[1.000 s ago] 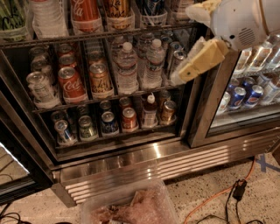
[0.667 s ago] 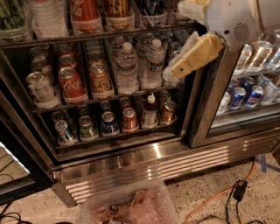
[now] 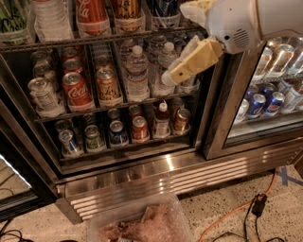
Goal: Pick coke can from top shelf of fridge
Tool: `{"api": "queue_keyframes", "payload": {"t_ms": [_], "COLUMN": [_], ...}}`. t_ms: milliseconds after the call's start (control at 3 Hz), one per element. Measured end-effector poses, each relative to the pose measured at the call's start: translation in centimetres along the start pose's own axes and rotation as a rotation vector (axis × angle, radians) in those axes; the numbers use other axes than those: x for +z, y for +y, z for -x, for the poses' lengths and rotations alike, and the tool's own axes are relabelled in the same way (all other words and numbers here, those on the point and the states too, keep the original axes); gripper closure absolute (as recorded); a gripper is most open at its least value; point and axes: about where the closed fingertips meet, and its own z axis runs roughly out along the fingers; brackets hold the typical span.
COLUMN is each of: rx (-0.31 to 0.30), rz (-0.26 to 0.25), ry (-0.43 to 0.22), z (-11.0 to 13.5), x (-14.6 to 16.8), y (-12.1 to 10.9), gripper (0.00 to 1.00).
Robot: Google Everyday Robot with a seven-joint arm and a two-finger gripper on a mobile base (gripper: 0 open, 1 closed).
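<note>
The fridge point(image 3: 142, 176) stands open in front of me. Its top shelf point(image 3: 118, 37) is a wire rack near the top edge of the view. On it a red coke can point(image 3: 92, 16) stands between clear bottles point(image 3: 49, 19) and a gold-orange can point(image 3: 126, 12); a blue can point(image 3: 163, 8) is further right. A second coke can point(image 3: 75, 90) stands on the rack below. My gripper point(image 3: 176, 73), with yellowish fingers, hangs in front of the water bottles point(image 3: 137, 73) on that lower rack, to the right of and below the top-shelf coke can, touching nothing I can see.
A closed glass door at the right shows blue cans point(image 3: 265, 104). The bottom rack holds several small cans and bottles point(image 3: 139, 128). A clear plastic tub point(image 3: 142, 227) sits on the floor below the fridge. An orange cable point(image 3: 236, 212) runs across the floor at the right.
My gripper has moved left across the fridge opening, from the door post to in front of the water bottles. The cans have not moved.
</note>
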Motion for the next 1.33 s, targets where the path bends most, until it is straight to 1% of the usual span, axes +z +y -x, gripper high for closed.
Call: {"api": "queue_keyframes", "payload": {"t_ms": [333, 667, 1000, 1333], "rx": [0.032, 0.066, 0.067, 0.055], "rz": [0.002, -0.004, 0.019, 0.022], "ry": [-0.114, -0.208, -0.278, -0.288], "z": [0.9, 2.7, 4.9, 5.2], "x": [4.2, 7.7, 10.2, 11.0], "y": [0.0, 0.4, 0.8, 0.6], "gripper": [0.00, 0.00, 0.00, 0.00]}}
